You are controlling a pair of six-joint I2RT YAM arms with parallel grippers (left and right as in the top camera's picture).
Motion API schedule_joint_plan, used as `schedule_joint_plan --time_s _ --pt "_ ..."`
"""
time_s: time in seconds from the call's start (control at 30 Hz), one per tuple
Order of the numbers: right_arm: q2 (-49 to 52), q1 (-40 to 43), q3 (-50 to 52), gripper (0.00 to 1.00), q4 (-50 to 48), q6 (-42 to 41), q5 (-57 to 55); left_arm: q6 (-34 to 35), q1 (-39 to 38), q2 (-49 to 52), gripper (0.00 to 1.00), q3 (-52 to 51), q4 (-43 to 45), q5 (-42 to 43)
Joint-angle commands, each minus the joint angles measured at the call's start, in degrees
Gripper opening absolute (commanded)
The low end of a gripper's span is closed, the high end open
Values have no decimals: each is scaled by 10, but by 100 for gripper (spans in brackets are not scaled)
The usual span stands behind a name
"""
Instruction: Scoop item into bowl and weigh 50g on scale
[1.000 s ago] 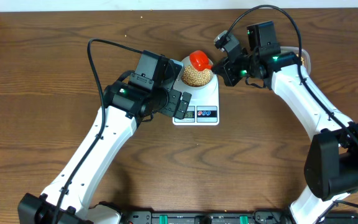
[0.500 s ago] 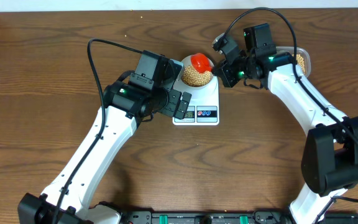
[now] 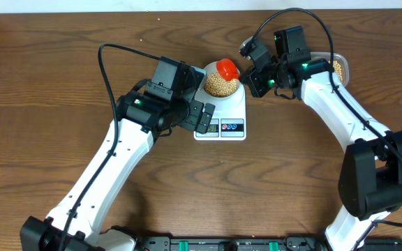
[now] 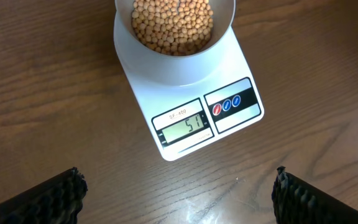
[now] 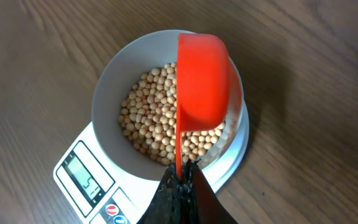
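- While clamping the red scoop (image 5: 202, 81) by its handle, holding it tipped over the bowl (image 5: 107, 87), seemingly for trickling beans (image 5: 145, 124): right tool (image 5: 180, 177).
- Sitting on the scale (image 4: 240, 71) for weighing, display (image 4: 182, 127) showing 51.
- Hanging wide open, empty, viewing the display: left tool (image 4: 179, 196).

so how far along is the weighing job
Nearly done: the bowl of beans sits on the scale, whose display reads 51. In hand: the right hand grips the red scoop, tipped over the bowl. Left: probably trimming a bean or two, then pulling the scoop away.
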State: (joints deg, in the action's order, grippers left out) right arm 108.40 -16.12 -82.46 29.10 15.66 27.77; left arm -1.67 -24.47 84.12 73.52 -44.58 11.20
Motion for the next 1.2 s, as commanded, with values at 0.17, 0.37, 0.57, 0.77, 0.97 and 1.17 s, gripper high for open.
schedule_joint_plan --time_s 0.17,0.37,0.57,0.77,0.97,1.17 --pt "17 -5 -10 1 0 9 -4 0 2 -2 98 -6 0 -8" --pt "20 -12 -10 1 -2 10 -8 0 2 -2 98 -5 0 -8" --pt "31 -19 -10 1 -2 11 -22 0 2 -2 98 -5 0 -8" --pt "33 -25 -10 1 -2 11 -21 0 2 -2 98 -5 0 -8" --pt "33 -34 -10 1 1 11 -19 0 2 -2 98 -5 0 -8" --pt "33 -44 -10 1 1 10 -19 0 2 -2 98 -5 0 -8"
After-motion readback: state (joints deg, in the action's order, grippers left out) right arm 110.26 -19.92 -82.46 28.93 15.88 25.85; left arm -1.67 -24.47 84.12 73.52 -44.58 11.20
